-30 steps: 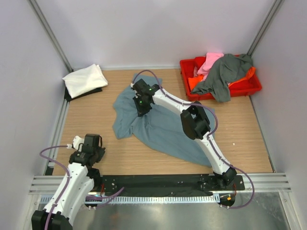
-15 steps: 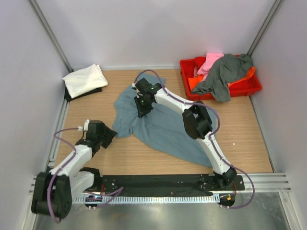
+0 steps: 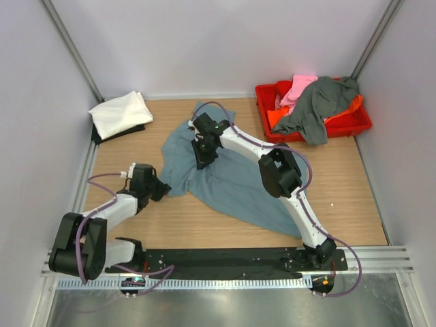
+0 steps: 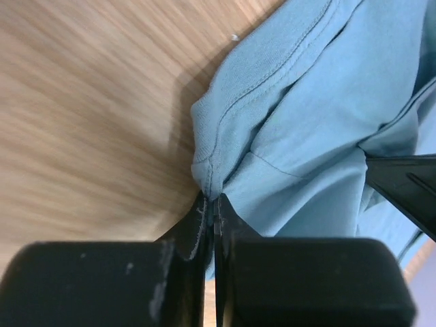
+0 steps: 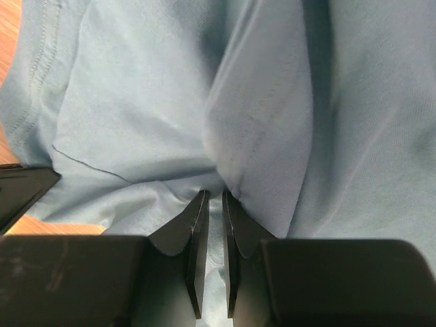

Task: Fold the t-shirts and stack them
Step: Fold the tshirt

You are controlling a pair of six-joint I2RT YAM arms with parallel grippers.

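The large blue-grey t-shirt (image 3: 231, 180) lies crumpled across the middle of the table. My left gripper (image 3: 162, 189) is shut on its hemmed left corner (image 4: 208, 170), low at the table. My right gripper (image 3: 201, 158) is slightly open on a fold of the same shirt (image 5: 252, 136) near its upper left part. A folded white t-shirt (image 3: 120, 113) lies at the back left on something dark. The dark grey (image 3: 319, 105), pink (image 3: 298, 87) and orange (image 3: 349, 106) t-shirts sit heaped in the red crate (image 3: 354, 125).
The red crate stands at the back right corner. Grey walls close the table at the back and both sides. Bare wood (image 3: 344, 197) shows to the right of the blue shirt and in front of it. A metal rail (image 3: 225, 257) runs along the near edge.
My left arm has swung forward and right from the near left edge to the blue shirt's left corner and closed on it. The right gripper has stayed on the shirt.
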